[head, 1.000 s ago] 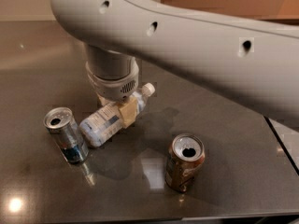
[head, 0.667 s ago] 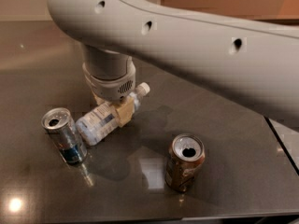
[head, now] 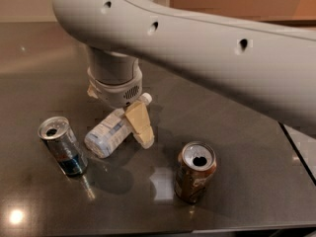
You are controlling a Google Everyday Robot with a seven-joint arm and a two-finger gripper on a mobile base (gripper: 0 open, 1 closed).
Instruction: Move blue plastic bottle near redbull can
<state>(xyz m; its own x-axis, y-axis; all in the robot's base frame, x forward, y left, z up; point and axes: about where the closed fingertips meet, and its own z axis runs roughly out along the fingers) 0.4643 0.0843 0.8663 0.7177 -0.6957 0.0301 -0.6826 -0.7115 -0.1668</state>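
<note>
Gripper is low over the table, straddling the bottle's cap end. It's wide open, not clamped. Bottle lies on its side just beside the redbull can, apparently not touching. Brown can stands well right.

One camera looks steeply down, close, from over the near edge of the counter toward its far edge; the gripper, open over the blue plastic bottle, hangs mid-counter, left of centre.
</note>
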